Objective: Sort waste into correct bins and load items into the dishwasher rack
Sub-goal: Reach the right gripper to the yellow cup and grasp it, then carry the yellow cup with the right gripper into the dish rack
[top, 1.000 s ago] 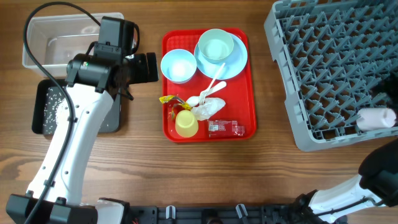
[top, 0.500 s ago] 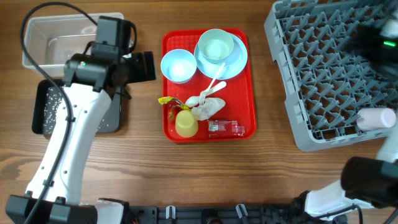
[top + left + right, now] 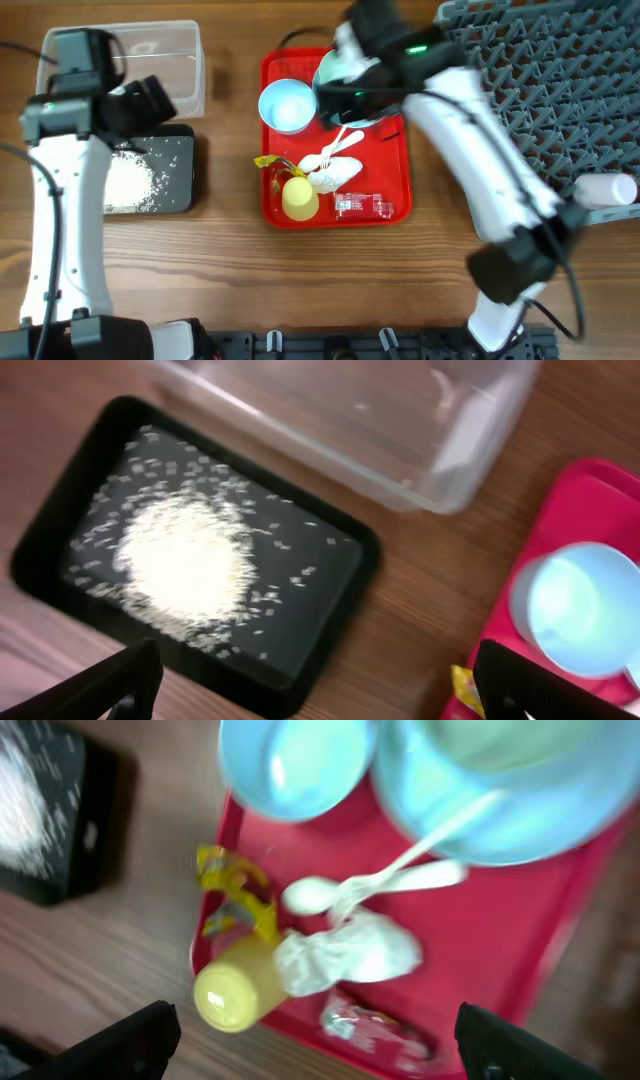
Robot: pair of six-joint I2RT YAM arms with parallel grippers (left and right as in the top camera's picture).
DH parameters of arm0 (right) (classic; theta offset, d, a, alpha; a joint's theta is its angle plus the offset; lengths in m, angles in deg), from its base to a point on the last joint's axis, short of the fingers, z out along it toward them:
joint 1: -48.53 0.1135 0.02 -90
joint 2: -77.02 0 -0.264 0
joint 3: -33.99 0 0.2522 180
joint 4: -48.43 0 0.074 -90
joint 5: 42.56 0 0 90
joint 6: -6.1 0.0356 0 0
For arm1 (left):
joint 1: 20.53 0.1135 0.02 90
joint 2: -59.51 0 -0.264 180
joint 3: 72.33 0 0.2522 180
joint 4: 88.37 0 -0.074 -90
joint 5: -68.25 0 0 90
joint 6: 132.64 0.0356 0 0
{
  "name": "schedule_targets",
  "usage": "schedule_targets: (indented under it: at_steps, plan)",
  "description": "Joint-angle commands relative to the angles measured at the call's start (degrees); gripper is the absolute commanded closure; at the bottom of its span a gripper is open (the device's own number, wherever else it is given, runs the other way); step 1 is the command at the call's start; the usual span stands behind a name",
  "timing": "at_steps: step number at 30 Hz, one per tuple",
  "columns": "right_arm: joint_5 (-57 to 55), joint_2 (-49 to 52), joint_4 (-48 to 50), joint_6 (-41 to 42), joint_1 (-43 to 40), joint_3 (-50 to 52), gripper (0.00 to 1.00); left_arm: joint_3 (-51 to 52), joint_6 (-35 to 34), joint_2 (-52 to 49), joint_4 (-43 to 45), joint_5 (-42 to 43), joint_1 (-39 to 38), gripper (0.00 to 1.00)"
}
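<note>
Gaping wide and empty, the left gripper point(image 3: 315, 695) is held near the shallow black rectangular tray point(image 3: 335, 575) of white rice-like grains point(image 3: 180, 560), left of the red plastic serving tray point(image 3: 390, 170); the right gripper point(image 3: 315, 1055), likewise released, is held above that red tray's light blue dishes
</note>
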Motion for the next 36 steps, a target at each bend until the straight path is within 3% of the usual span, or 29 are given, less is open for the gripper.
schedule_targets:
  at_steps: [1, 12, 24, 36]
  plan:
    - [-1.7, 6.7, -0.3, 1.8, 5.8, -0.3, 0.07, 0.0, -1.1, -0.5, -0.2, 1.6, 4.9, 0.0]
    - [-4.0, 11.6, -0.4, 6.3, 13.3, 2.6, 0.07, 0.0, -1.1, -0.5, -1.0, 3.6, 9.7, 0.0]
    - [-4.9, 11.6, 6.1, 10.9, 14.1, 13.7, 0.1, 0.0, -1.1, -0.5, -1.5, 3.6, 9.7, 0.0]
    - [-4.9, 11.0, 6.3, 10.9, 14.0, 13.6, 0.51, 0.0, -1.1, -0.5, -1.5, 3.6, 9.7, 0.0]
